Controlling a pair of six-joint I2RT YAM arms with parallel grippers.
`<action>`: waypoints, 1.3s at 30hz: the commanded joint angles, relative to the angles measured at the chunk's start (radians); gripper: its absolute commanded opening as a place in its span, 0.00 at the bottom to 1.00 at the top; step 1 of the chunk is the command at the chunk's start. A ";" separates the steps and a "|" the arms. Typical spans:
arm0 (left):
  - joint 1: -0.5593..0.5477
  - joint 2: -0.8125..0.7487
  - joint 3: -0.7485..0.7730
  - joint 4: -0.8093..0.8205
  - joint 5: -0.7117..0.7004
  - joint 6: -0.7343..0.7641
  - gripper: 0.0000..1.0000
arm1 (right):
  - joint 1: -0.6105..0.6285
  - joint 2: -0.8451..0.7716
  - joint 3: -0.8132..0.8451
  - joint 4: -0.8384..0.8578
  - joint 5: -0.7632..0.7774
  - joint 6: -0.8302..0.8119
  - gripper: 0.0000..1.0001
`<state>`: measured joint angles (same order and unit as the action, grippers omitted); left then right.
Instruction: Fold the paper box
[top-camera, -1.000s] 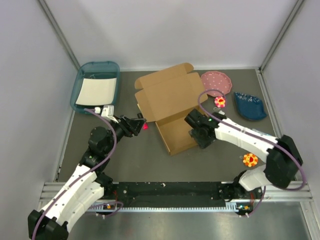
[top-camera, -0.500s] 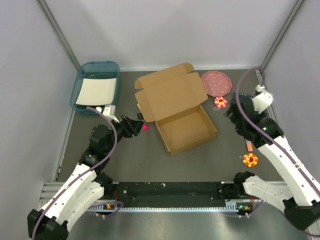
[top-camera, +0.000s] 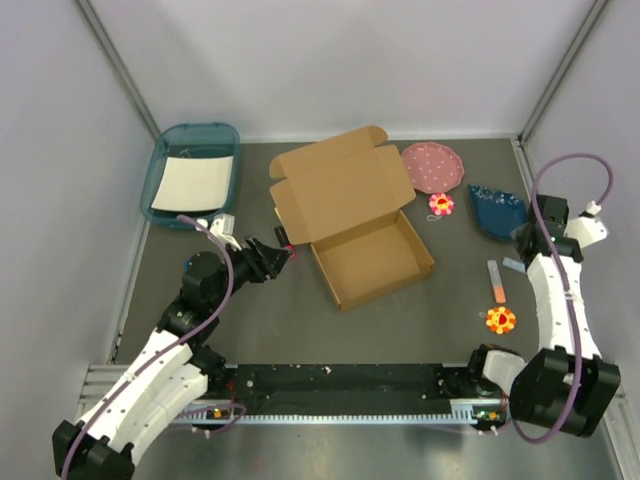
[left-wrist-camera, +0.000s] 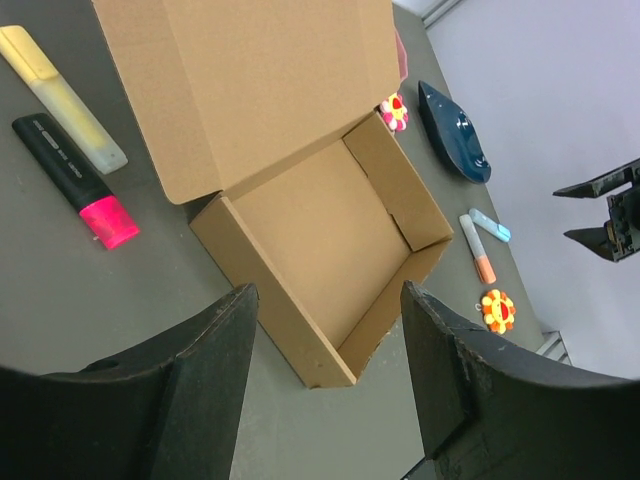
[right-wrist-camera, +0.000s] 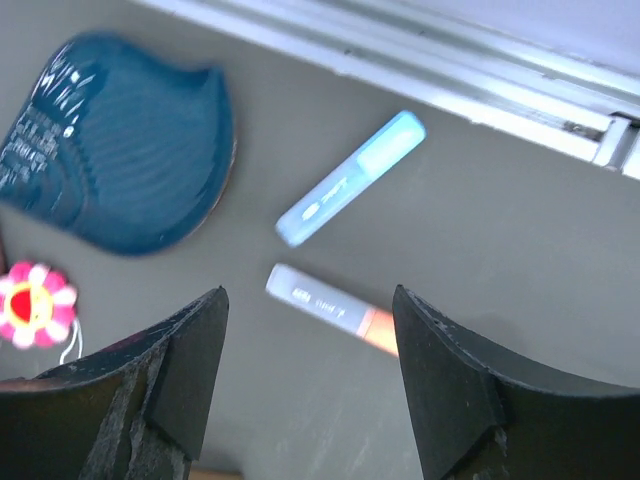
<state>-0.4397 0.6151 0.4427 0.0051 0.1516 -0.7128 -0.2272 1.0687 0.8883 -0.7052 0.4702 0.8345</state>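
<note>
The paper box (top-camera: 362, 228) is brown cardboard in the middle of the table. Its tray (top-camera: 372, 260) stands formed, and its lid (top-camera: 340, 188) lies open towards the back. My left gripper (top-camera: 284, 250) is open and empty just left of the tray. In the left wrist view the gripper (left-wrist-camera: 328, 292) is short of the tray's near wall (left-wrist-camera: 270, 315), clear of it. My right gripper (top-camera: 524, 238) is open and empty at the far right, well away from the box. In the right wrist view the gripper (right-wrist-camera: 310, 300) is above an orange-tipped marker (right-wrist-camera: 330, 305).
A teal tray (top-camera: 160, 170) with white paper is at the back left. A pink plate (top-camera: 433, 165) and a blue dish (top-camera: 500, 210) are at the back right. Two flower toys (top-camera: 440, 203) (top-camera: 500, 320) and a light-blue marker (right-wrist-camera: 350, 178) lie to the right. Yellow (left-wrist-camera: 60, 95) and black-pink (left-wrist-camera: 75, 180) highlighters lie left of the box.
My right arm has pulled back from the box tray to the right side of the table. The tray now shows in full. My left arm has barely shifted.
</note>
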 joint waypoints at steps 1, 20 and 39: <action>-0.024 -0.008 -0.006 0.022 -0.020 -0.002 0.64 | -0.090 0.083 0.058 0.061 0.072 0.022 0.65; -0.045 0.037 -0.019 0.021 0.031 -0.020 0.64 | -0.294 0.477 0.110 0.128 -0.031 -0.029 0.57; -0.051 0.048 -0.022 0.050 0.019 -0.022 0.64 | -0.296 0.596 0.138 0.139 -0.096 0.032 0.72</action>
<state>-0.4854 0.6590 0.4168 -0.0006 0.1680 -0.7353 -0.5137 1.6321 0.9833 -0.5900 0.3923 0.8314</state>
